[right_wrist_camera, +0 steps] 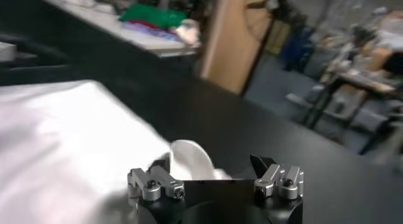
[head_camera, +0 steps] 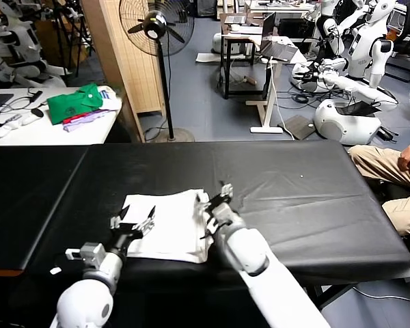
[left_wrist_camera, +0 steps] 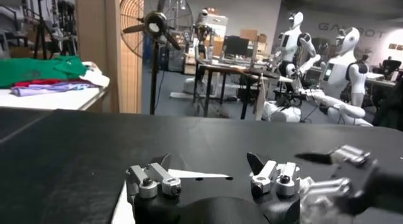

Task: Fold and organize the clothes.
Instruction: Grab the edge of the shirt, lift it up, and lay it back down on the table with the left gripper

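Folded white T-shirt (head_camera: pixel 169 222) lies near the tabletop's (head_camera: pixel 307 184) front edge; left gripper (head_camera: pixel 133 222) and right gripper (head_camera: pixel 215 198) flank it, jaws spread, empty.

Right arm (head_camera: pixel 260 263) hides T-shirt's (head_camera: pixel 165 225) right edge; background blurred in right wrist view.

One white T-shirt (head_camera: pixel 169 224), folded, on one black tabletop (head_camera: pixel 294 184). Two hands: left hand (head_camera: pixel 132 222), right hand (head_camera: pixel 214 198), both wide open. One standing fan (head_camera: pixel 157 27). One green garment (head_camera: pixel 75 102) and one purple garment (head_camera: pixel 85 120) on one white tabletop (head_camera: pixel 27 130).
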Tool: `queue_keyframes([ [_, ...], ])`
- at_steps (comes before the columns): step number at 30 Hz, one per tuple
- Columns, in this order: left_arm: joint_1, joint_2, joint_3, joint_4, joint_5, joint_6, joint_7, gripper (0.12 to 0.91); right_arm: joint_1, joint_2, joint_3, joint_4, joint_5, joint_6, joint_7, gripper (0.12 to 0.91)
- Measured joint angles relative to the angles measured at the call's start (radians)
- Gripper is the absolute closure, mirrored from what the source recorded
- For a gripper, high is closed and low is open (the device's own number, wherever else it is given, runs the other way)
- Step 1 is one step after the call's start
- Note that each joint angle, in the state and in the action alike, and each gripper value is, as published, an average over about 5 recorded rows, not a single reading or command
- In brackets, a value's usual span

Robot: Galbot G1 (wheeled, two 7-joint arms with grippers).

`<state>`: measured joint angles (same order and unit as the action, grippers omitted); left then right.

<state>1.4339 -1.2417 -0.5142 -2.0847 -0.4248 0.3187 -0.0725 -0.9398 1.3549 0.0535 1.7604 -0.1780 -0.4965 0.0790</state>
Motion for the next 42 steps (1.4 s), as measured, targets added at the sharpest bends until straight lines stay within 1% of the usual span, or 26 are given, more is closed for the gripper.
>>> queue_keyframes([
  [2,-0.002,0.007,-0.009,0.008,-0.015,-0.003,0.004,0.232,-0.027,-0.009,0.031,0.023,-0.016,-0.008,-0.001,0.227],
  [4,-0.003,0.017,-0.022,0.016,-0.039,-0.005,0.010,0.232,-0.056,-0.018,0.058,0.050,-0.001,-0.008,-0.006,0.227],
  [6,-0.003,0.027,-0.038,0.025,-0.073,-0.005,0.015,0.232,-0.089,-0.029,0.084,0.081,0.035,-0.002,-0.013,0.227],
  [8,-0.004,0.038,-0.058,0.034,-0.119,-0.001,0.019,0.232,-0.123,-0.040,0.109,0.114,0.092,0.004,-0.019,0.227],
  [12,-0.016,0.062,-0.105,0.066,-0.259,0.023,0.021,0.232,-0.187,-0.057,0.152,0.176,0.226,0.010,-0.028,0.227],
  [17,-0.027,0.075,-0.156,0.109,-0.480,0.064,0.005,0.232,-0.247,-0.062,0.186,0.238,0.350,0.019,-0.034,0.227],
  [20,-0.035,0.071,-0.168,0.134,-0.584,0.074,0.002,0.232,-0.269,-0.062,0.193,0.268,0.389,0.019,-0.036,0.227],
  [25,-0.042,0.065,-0.178,0.187,-0.699,0.078,0.002,0.232,-0.293,-0.063,0.204,0.299,0.408,0.020,-0.037,0.227],
  [28,-0.038,0.063,-0.179,0.211,-0.733,0.083,0.006,0.232,-0.301,-0.065,0.209,0.306,0.412,0.019,-0.037,0.227],
  [37,-0.035,0.054,-0.175,0.236,-0.769,0.090,0.023,0.241,-0.312,-0.058,0.210,0.315,0.414,0.019,-0.037,0.227],
  [39,-0.035,0.053,-0.175,0.238,-0.773,0.091,0.024,0.289,-0.313,-0.056,0.211,0.315,0.413,0.019,-0.037,0.227],
  [40,-0.035,0.053,-0.174,0.239,-0.774,0.091,0.024,0.330,-0.314,-0.056,0.211,0.315,0.413,0.019,-0.037,0.227],
  [42,-0.035,0.053,-0.173,0.242,-0.773,0.091,0.024,0.438,-0.314,-0.053,0.211,0.315,0.413,0.019,-0.037,0.227],
])
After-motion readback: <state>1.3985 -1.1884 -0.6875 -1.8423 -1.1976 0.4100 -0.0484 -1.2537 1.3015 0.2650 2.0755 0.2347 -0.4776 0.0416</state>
